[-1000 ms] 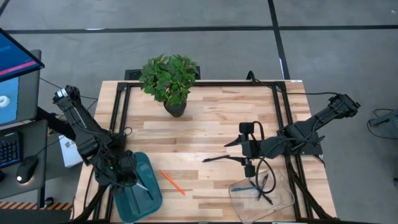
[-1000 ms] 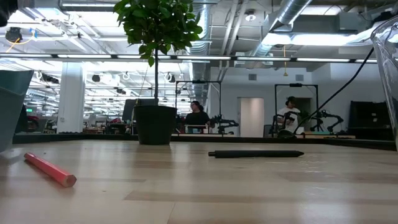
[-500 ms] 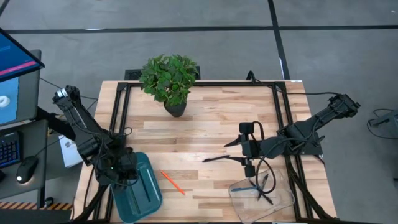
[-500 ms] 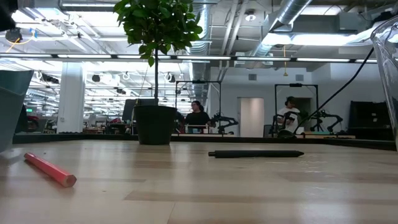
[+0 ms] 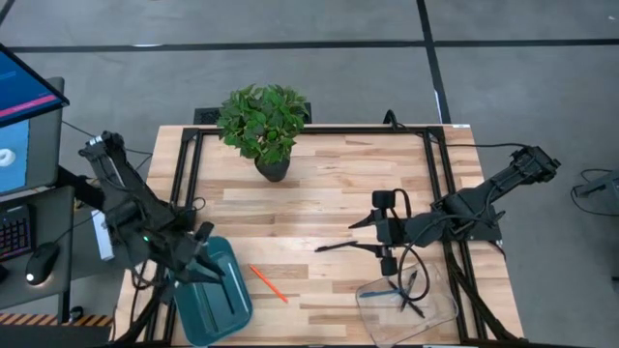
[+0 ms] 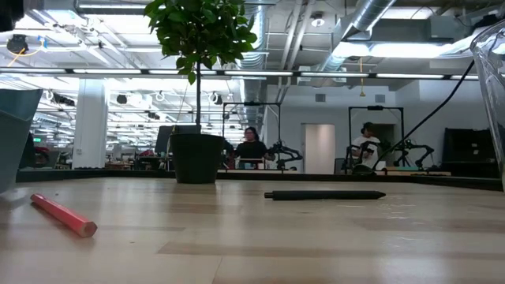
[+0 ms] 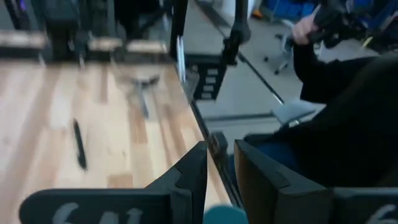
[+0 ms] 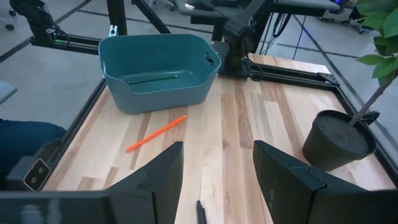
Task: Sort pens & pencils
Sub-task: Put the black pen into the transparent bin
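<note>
The teal tray [image 5: 227,304] stands at the table's near left corner, and a dark pen [image 8: 149,78] lies inside it. My left gripper [image 5: 205,253] hovers open above the tray's far left rim. An orange pencil [image 5: 269,283] lies flat on the wood just right of the tray. A black pen [image 5: 334,246] lies flat mid-table. My right gripper [image 8: 217,168] is about half open, its fingers hovering high above that pen without touching it. A clear container [image 5: 426,314] at the near right holds a blue pen and black ones.
A potted plant [image 5: 263,124] stands at the far middle of the table. Black frame rails run along the table's left, right and far edges. Bare wood lies between the plant and the pens. A person's dark sleeve [image 7: 348,112] shows beyond the table's edge.
My left gripper has risen from inside the teal tray and tipped up, drawing back toward the tray's far left rim. My right arm, the orange pencil and the black pen have stayed where they were.
</note>
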